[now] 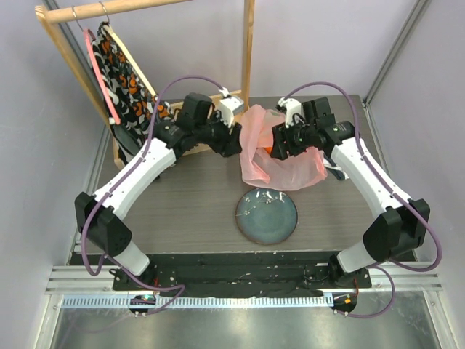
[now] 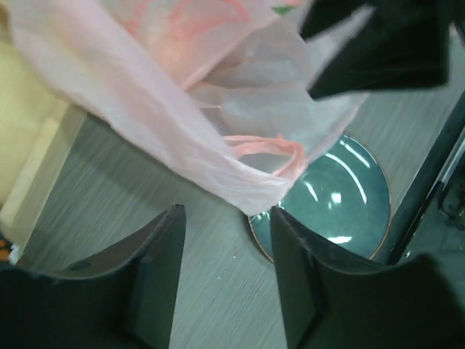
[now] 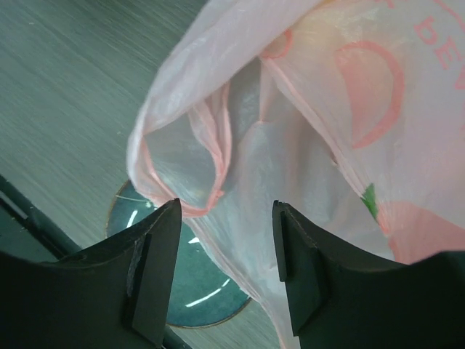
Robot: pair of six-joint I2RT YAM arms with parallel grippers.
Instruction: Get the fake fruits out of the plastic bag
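Left gripper [image 2: 227, 222]: jaws spread, nothing between them. The pink bag [image 2: 167, 102] hung just ahead of and above its fingertips, clear of both. Right gripper [image 3: 227, 214]: also spread, with the bag's open mouth directly ahead and no film pinched. The plate [image 1: 266, 216] lay beneath both tools.

I saw no fruits outside the bag. An orange patch [image 1: 269, 150] beside the right tool was possibly one of them.

In my judgement the step in hand was securing the bag. The next move called for one tool to pinch the rim and hold the mouth open while the other reached in.
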